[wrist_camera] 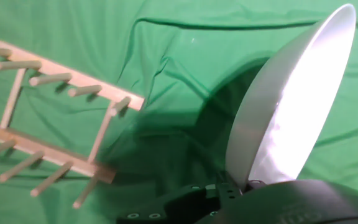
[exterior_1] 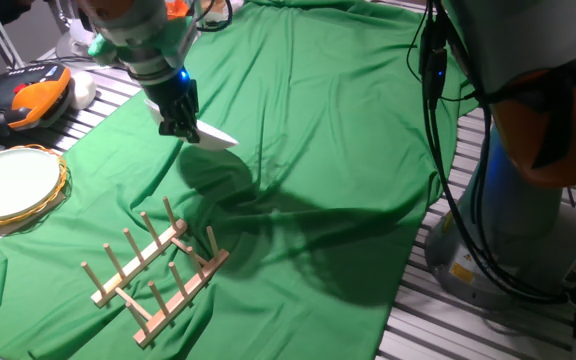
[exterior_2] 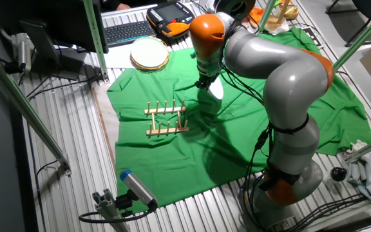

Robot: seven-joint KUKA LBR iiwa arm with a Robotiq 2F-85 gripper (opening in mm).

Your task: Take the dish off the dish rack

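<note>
Dish (wrist_camera: 297, 106) is pinched by its lower rim in the closed gripper (wrist_camera: 244, 185), standing edge-up and extending forward and away from the fingers, clear of the green cloth (exterior_1: 318, 120). Dish rack (wrist_camera: 55, 124) lies below and off to the side of the gripper, apart from the dish, pegs empty. Judgement: dish already off; next move turns on lowering it away from the rack side.

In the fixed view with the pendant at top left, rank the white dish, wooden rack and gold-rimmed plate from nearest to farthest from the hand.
1. The dish, gripped in the hand.
2. The dish rack, below it on the cloth.
3. The gold-rimmed plate, off at the left edge, farther than the rack.
</note>
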